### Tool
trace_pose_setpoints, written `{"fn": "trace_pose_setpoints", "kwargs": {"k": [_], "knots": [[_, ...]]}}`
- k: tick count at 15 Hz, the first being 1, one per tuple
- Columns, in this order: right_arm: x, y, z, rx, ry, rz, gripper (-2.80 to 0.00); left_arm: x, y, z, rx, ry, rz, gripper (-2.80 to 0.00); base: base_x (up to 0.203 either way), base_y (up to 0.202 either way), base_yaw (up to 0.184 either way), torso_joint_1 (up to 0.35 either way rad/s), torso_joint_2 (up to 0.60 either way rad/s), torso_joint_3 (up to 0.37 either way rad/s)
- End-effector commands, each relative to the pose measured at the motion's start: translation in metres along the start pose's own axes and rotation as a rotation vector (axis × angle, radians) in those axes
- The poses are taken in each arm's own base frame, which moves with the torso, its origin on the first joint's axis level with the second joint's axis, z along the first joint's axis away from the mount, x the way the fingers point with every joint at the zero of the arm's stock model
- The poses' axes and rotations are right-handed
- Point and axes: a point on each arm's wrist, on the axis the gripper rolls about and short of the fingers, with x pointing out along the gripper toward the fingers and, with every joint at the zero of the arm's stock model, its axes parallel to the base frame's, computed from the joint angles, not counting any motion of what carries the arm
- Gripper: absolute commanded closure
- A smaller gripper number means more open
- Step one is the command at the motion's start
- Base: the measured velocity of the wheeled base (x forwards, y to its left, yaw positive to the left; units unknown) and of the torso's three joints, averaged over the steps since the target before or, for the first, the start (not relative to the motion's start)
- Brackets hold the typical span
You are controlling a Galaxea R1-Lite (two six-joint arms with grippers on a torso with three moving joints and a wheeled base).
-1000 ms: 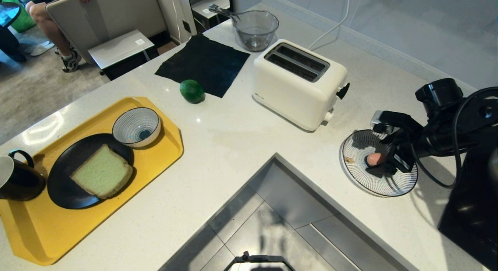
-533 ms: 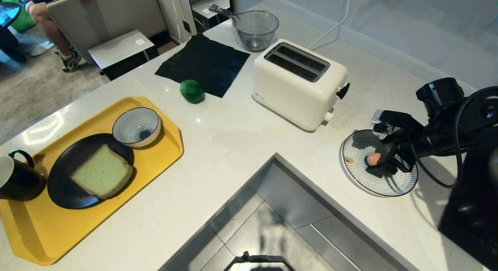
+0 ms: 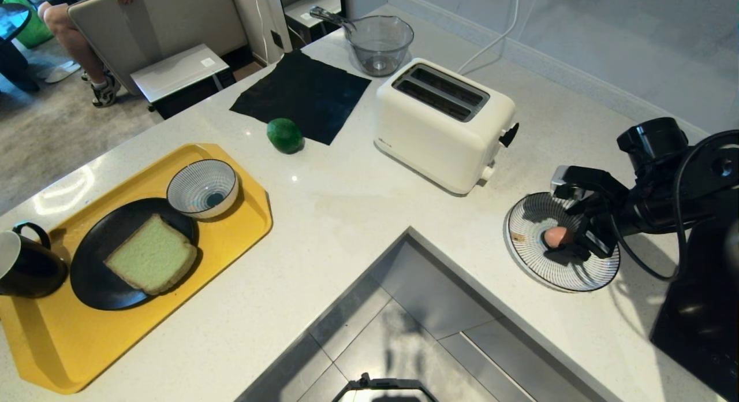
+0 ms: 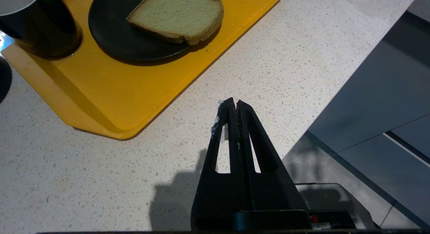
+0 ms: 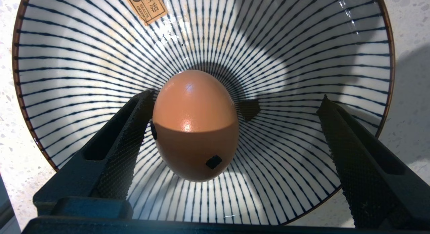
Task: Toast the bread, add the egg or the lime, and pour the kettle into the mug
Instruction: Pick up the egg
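One smooth, glossy pinkish-brown egg (image 5: 195, 126) lies in a shallow round plate (image 5: 67, 59) of glazed white ceramic with fine dark radial stripes and a brown rim, on the speckled stone counter (image 3: 346, 217). We note the right gripper (image 5: 237, 123) low over the plate, jaws wide apart, egg between its cross-hatched black fingers (image 5: 124, 140), nearest one of them. The left gripper (image 4: 234, 108) hovers over the counter, its tapered jaws pressed together. On the yellow plastic tray (image 3: 231, 229): a thick square slice of pale green bread (image 3: 151, 255) on a matte black plate (image 3: 95, 275), beside the glossy black mug (image 3: 26, 266). The round green lime (image 3: 284, 135) rests by a black cloth (image 3: 303, 93).
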Motion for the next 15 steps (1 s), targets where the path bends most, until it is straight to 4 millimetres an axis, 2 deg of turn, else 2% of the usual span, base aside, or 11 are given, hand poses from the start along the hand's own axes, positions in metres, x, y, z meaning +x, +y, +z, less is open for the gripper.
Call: {"fn": "trace_pose_setpoints", "kwargs": {"k": [1,9,10,15], "knots": [[0.0008,0.0006,-0.0009,-0.003,0.003,0.006,-2.8,0.0009,0.0,-0.0047,-0.001,0.014,0.0,0.0,0.0,0.0,0.0,0.0,0.0,0.0],[0.0014,0.0001,0.0,-0.005,0.0,0.005,-2.8,0.0009,0.0,-0.0047,-0.001,0.014,0.001,0.0,0.0,0.0,0.0,0.0,0.0,0.0],[0.0014,0.0001,0.0,-0.005,0.001,0.004,0.0,0.0009,0.0,-0.0047,0.0,0.014,0.0,0.0,0.0,0.0,0.0,0.0,0.0,0.0],[0.0025,-0.0002,-0.0007,-0.003,0.002,0.007,0.0,0.0009,0.0,-0.0047,-0.001,0.014,0.0,0.0,0.0,0.0,0.0,0.0,0.0,0.0]]}}
